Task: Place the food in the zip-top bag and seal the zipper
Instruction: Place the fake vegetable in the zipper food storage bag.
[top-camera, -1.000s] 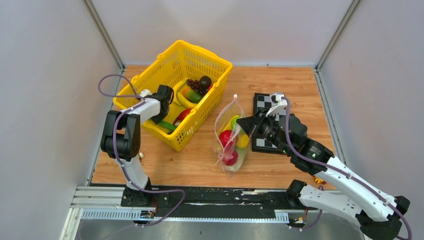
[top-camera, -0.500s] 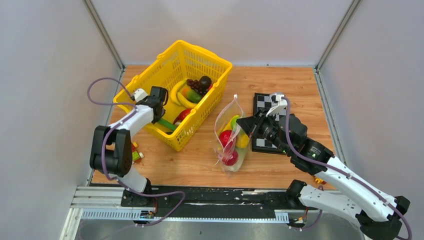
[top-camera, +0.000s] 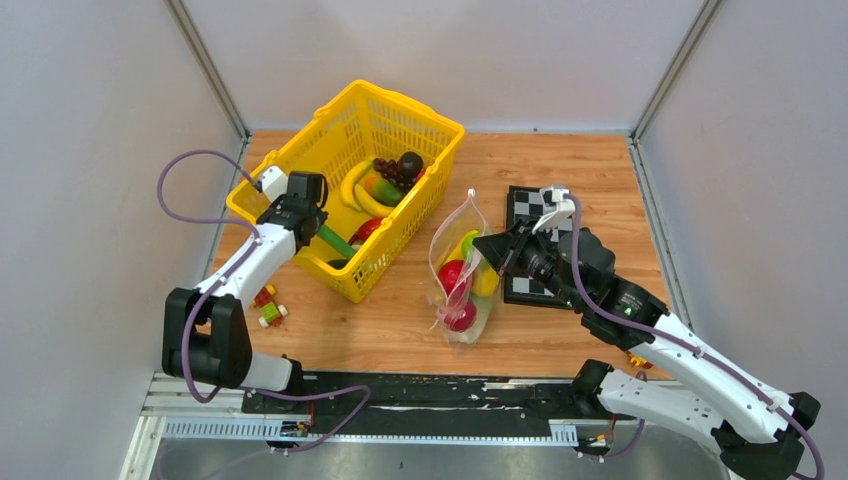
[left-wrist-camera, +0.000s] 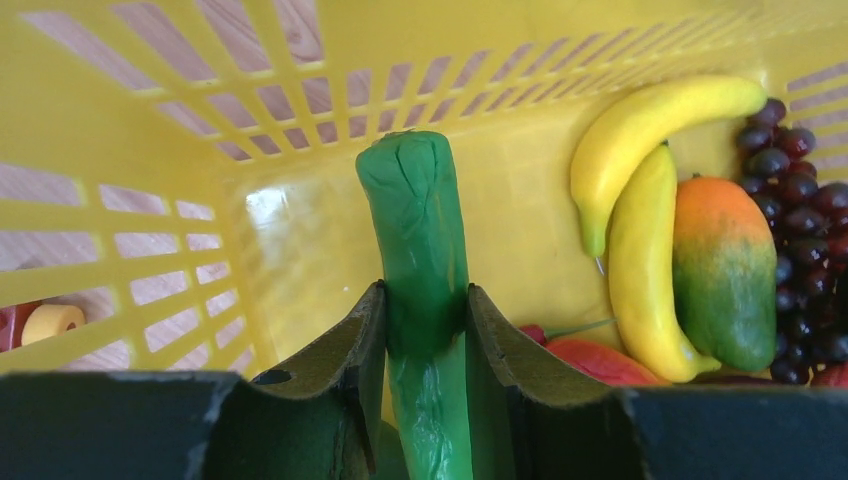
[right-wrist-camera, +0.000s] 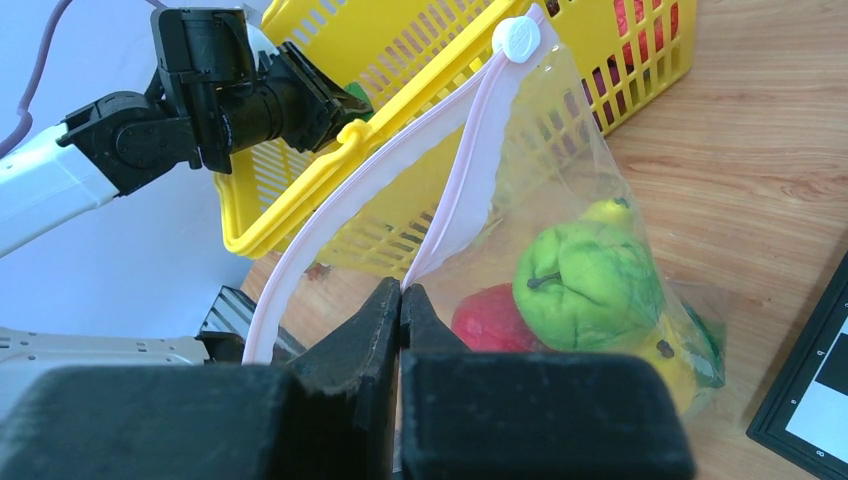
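Left claw (left-wrist-camera: 424, 300) grips cucumber (left-wrist-camera: 408, 200); bananas (left-wrist-camera: 640, 270) to its right. Right claw (right-wrist-camera: 400, 298) pinches zipper (right-wrist-camera: 468, 185), bag (right-wrist-camera: 585, 170) beyond.

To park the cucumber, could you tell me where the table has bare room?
Bare wood: behind the checkerboard, right of the basket; also the near strip left of the bag. Crowded: the basket-bag gap and by the toy blocks.

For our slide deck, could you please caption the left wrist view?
Left fingers clamp a green cucumber inside the yellow basket, beside bananas and grapes.
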